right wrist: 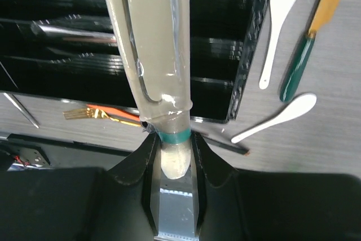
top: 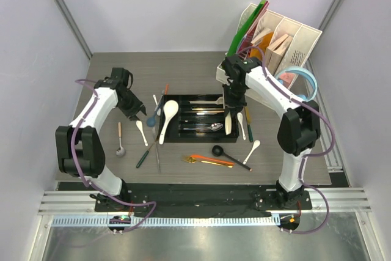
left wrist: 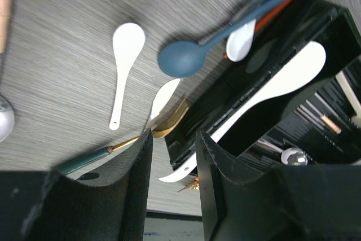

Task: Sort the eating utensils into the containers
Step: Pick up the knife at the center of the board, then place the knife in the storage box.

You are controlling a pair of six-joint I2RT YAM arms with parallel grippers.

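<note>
Black spoon [top: 219, 150] and orange chopsticks [top: 211, 159] lie loose before the black tray [top: 183, 140]. Right gripper [right wrist: 171, 139] is clamped on a cream utensil [right wrist: 149, 43] above the tray's right end. Left gripper [left wrist: 174, 139], fingers apart, empty, beside a blue spoon [left wrist: 180, 59]

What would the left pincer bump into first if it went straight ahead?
Probably the head of the blue spoon, which lies beside the black plastic tray, though depth is unclear.
</note>
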